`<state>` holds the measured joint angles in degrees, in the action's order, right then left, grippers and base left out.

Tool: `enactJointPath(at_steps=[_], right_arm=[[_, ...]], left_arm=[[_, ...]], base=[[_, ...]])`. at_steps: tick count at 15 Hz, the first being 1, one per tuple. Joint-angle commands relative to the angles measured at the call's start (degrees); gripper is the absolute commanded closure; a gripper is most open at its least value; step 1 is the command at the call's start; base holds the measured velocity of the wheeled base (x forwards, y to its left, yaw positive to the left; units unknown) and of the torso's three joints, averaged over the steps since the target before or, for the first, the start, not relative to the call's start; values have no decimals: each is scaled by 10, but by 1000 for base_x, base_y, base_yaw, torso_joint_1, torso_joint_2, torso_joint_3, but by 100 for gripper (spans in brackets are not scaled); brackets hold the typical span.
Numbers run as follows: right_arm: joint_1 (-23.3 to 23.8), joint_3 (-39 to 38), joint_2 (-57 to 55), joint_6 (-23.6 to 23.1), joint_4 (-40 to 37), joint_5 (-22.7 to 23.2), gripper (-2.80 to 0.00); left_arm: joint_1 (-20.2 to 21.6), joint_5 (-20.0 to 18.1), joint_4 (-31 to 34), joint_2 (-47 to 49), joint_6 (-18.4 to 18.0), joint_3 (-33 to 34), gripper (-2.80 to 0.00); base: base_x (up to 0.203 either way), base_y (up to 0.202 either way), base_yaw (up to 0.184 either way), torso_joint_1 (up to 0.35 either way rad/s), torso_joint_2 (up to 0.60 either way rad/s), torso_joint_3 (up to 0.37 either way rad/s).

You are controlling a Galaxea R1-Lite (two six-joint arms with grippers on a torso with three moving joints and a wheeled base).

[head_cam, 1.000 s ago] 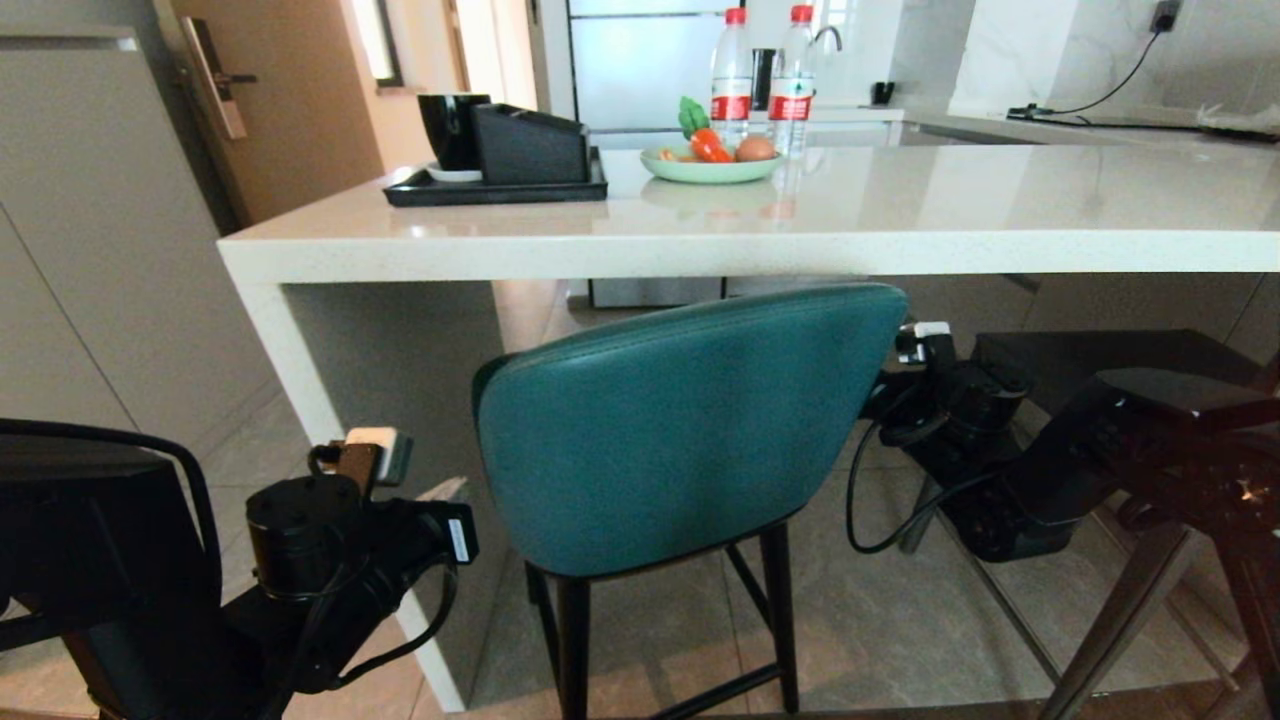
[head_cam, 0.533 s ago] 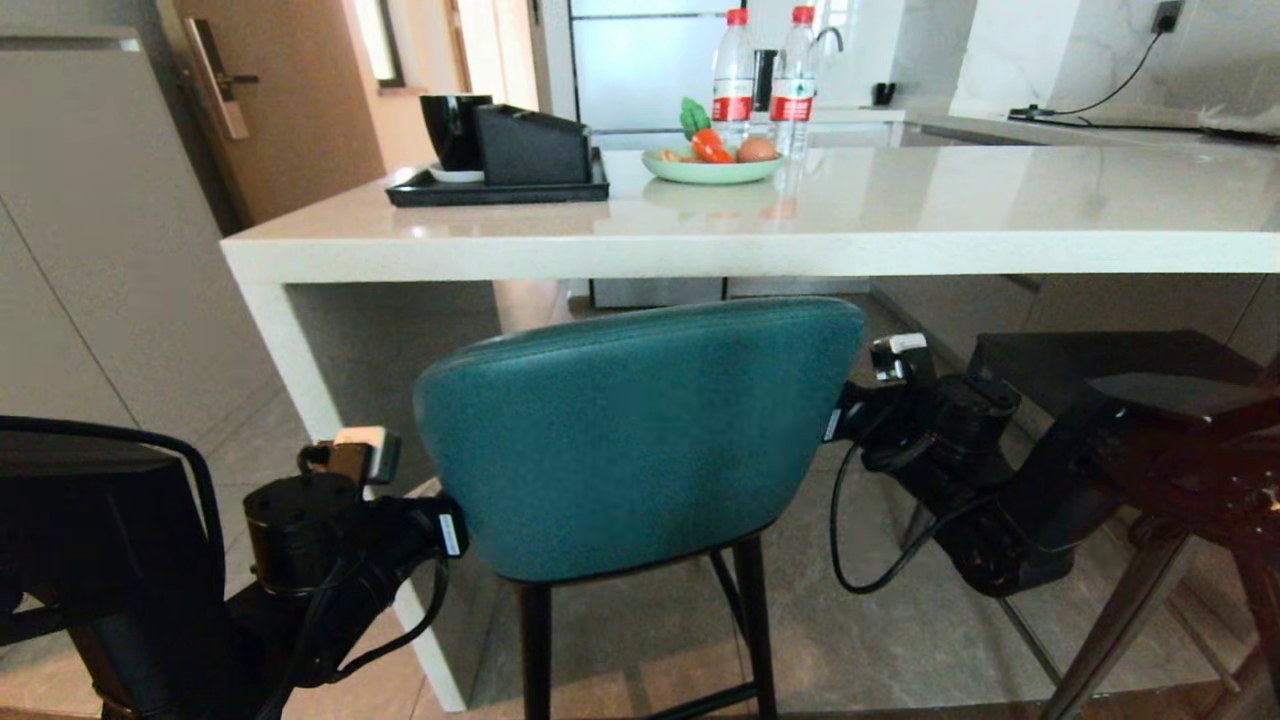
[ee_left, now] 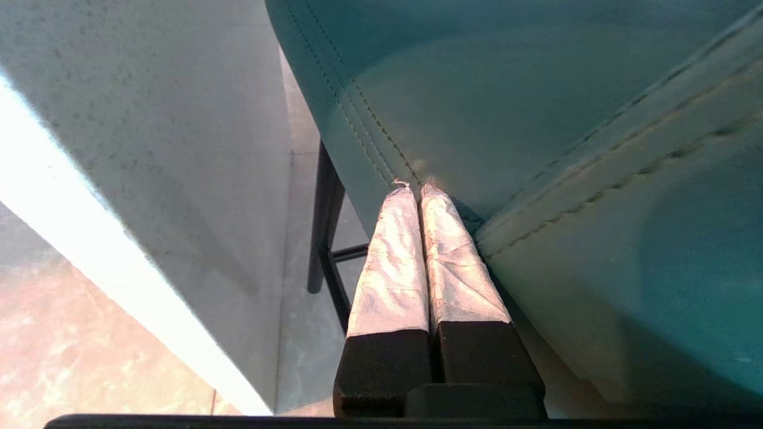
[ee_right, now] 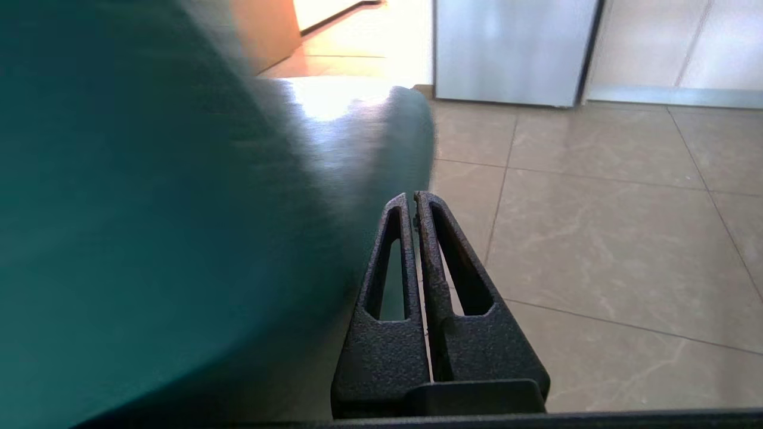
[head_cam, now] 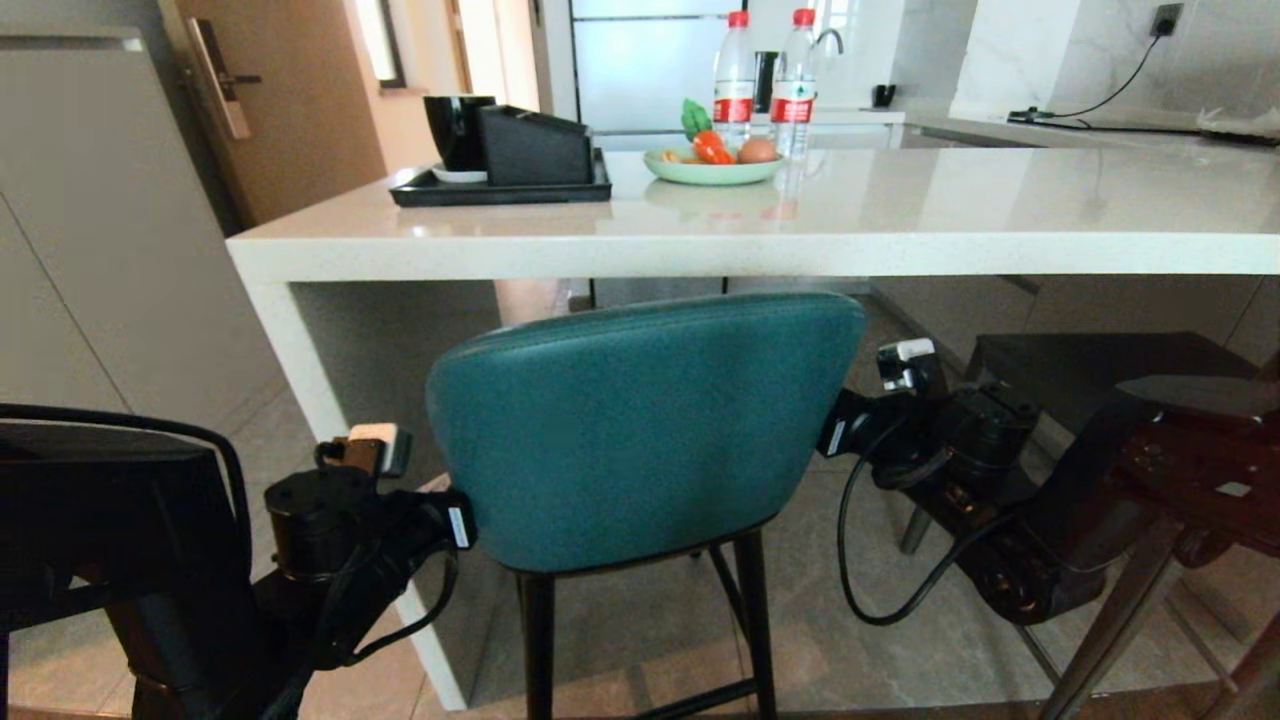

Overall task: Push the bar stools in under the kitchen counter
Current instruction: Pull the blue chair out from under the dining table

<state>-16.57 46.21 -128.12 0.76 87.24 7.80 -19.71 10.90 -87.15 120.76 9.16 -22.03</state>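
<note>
While its rounded back rises just below the slab's front edge, the teal leather bar stool with thin black legs [head_cam: 640, 430] stands on the grey tiled floor [head_cam: 880, 640] in front of the long white speckled stone kitchen counter [head_cam: 760, 235], near that counter's slanted white side panel [head_cam: 300, 370]. At the stool's left side the left gripper [ee_left: 415, 189] has its two pale wrapped fingers [ee_left: 390, 262] pressed together with nothing between them, their tips touching the teal leather by a stitched seam. At the stool's right side the right gripper [ee_right: 414, 195] has its black slotted fingers [ee_right: 444, 268] drawn together too, empty, lying just beside the curved teal edge. Further right, the dark grey stool with a flat top [head_cam: 1100, 365] stands partly behind the right arm, its seat below the counter's edge. On the counter sit a black tray with a black cup and box [head_cam: 500, 185], a pale green plate of toy food [head_cam: 712, 168] and two clear water bottles with red caps [head_cam: 762, 80].
</note>
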Motion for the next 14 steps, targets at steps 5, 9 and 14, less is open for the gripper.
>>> enactJointPath(at_steps=[5, 9, 14], right_arm=[[-23, -68, 69, -7, 4, 6, 0], [-58, -137, 124, -8, 4, 17, 0], [-80, -209, 165, -7, 4, 14, 0]], left_arm=[[2, 1, -5, 10, -2, -17, 0], [-2, 1, -5, -4, -3, -13, 0], [21, 2, -5, -24, -3, -2, 0]], base=[[0, 0, 0, 0, 0, 0], [0, 0, 0, 0, 0, 0], [0, 0, 0, 0, 0, 0]])
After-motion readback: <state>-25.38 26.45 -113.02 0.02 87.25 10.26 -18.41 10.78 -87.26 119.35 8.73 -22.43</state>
